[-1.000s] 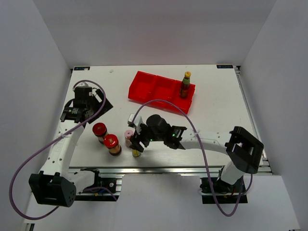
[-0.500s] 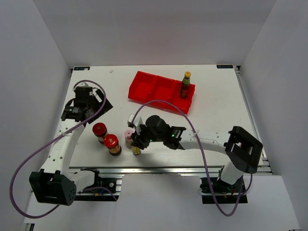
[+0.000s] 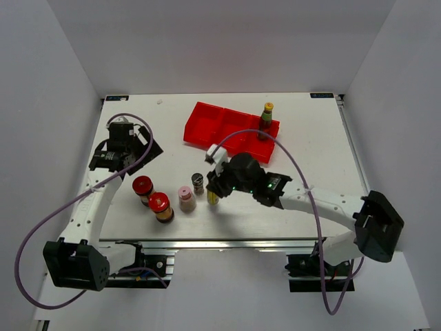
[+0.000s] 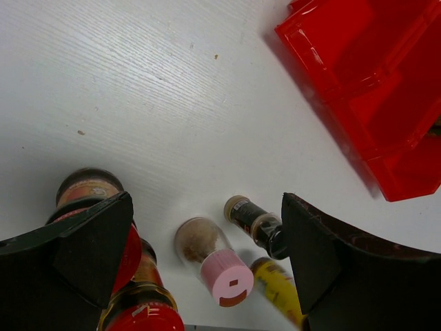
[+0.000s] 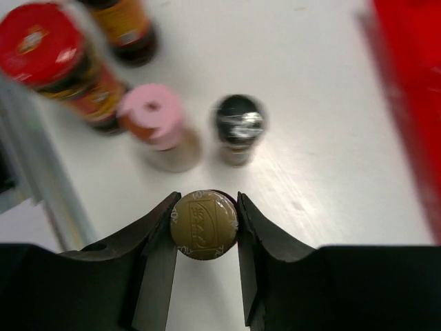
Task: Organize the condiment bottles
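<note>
Right tool (image 5: 204, 224) clamps the gold-capped bottle (image 5: 204, 219) at its cap (left tool (image 4: 207, 241) gapes, empty); lift straight, avoiding the pink-capped bottle (image 5: 153, 114) ahead-left.

tray (image 3: 203, 128) rear centre, bottle (image 3: 265, 122) in right compartment; 2 jars (image 3: 160, 204) front left, 2 bottles (image 3: 186, 198) right of them.

Looks steeply down from above and behind the arm bases, far enough to take in the whole white table (image 3: 310, 138) and the red tray (image 3: 207, 127) toward its back. At the left wrist, peers low and close past the left gripper (image 4: 207, 200) toward the tray's corner. At the right wrist, stares slantwise down, very near and partly blurred, onto the gold-capped bottle (image 5: 204, 219) in the right gripper (image 5: 204, 226). Shares among all three the pink-capped bottle (image 3: 186, 198), the dark-capped bottle (image 3: 198, 182) and, probably, both red-lidded jars (image 3: 160, 202).
</note>
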Available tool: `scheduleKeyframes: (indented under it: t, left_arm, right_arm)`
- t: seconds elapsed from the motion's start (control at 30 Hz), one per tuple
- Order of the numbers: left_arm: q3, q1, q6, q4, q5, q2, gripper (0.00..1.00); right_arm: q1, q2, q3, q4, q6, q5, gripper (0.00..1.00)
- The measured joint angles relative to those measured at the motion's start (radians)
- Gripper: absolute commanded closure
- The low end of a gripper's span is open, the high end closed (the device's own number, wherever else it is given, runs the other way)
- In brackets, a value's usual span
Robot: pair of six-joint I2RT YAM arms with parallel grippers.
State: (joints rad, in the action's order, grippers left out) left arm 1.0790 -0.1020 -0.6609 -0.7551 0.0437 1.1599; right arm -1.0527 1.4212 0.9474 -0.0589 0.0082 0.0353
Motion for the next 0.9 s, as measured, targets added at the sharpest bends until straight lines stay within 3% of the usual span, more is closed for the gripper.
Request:
scheduleKeyframes:
  t: [0.4, 0.9]
  left_arm:
    - [0.0, 0.0, -0.003, 0.041, -0.027, 0.064, 0.02]
    - [0.032, 0.0, -0.001, 0.021, -0.015, 0.108, 0.02]
  right_arm:
    - [0.416, 0.001, 0.169, 0.035, -0.016, -0.155, 0.79]
    - [0.593, 0.244, 0.3, 0.035, -0.04, -0.203, 0.78]
